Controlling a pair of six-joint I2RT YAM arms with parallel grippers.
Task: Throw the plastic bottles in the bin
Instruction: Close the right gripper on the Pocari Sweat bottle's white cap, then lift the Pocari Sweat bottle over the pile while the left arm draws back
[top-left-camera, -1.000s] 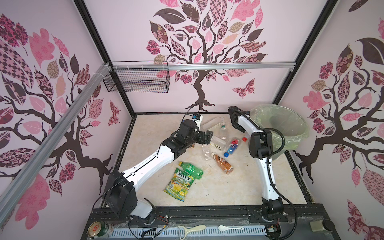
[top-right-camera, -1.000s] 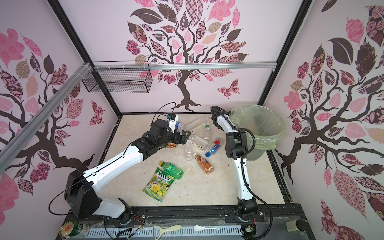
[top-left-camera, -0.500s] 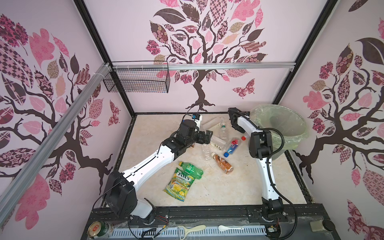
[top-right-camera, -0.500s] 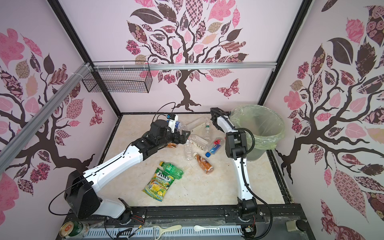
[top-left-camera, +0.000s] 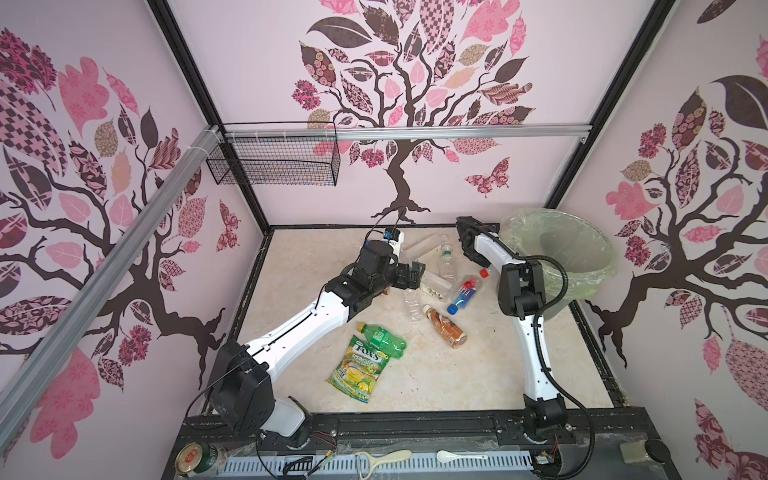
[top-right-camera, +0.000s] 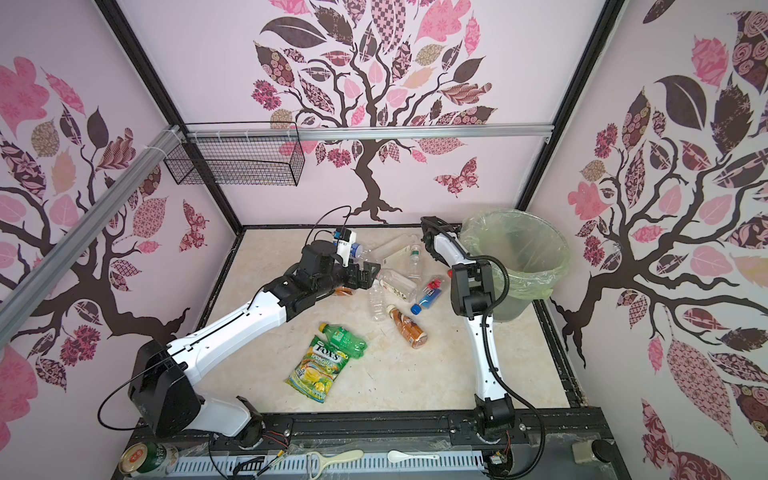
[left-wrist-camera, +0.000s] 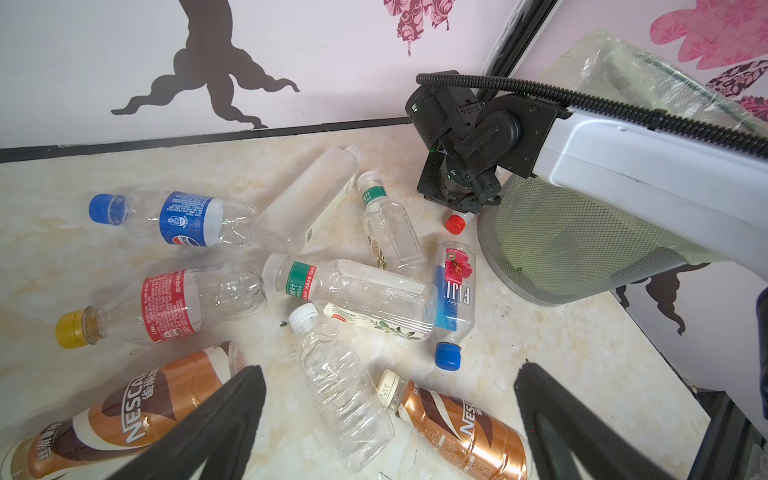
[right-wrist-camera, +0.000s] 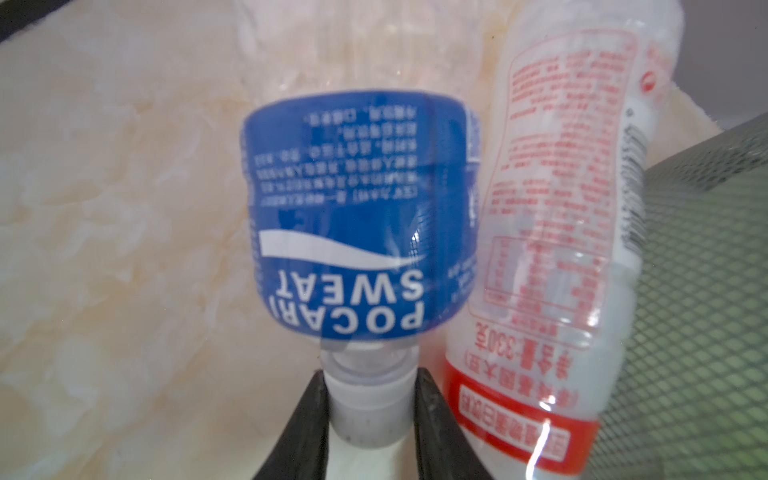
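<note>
So right now your right tool is pinched shut on the white cap of the clear plastic bottle with the blue POCARI SWEAT label, and that's the grab that matters. The bottle's long axis runs straight out from the tool, cap at the fingers and body pointing away, so I'd expect it to hang off the neck once you lift. I can't tell whether it's clear of the marbled beige tabletop. It's touching a milky white plastic bottle with red print (I can make out "330" on it), and that one looks to lie right against the mesh wall of the big round grey-green bin with the pale green bag liner. So the bin is just beside the catch, past that white bottle, and the right arm is clearly the nearer one. My guess is up over the rim, then across. Your left tool is spread wide apart, holding nothing, hovering over the rest of the pile lying on their sides: a square clear FIJI bottle with a blue cap, two brown NESCAFÉ bottles, and nearer the arm bases the flat green-yellow FOX'S candy bag, which isn't one to bin.
</note>
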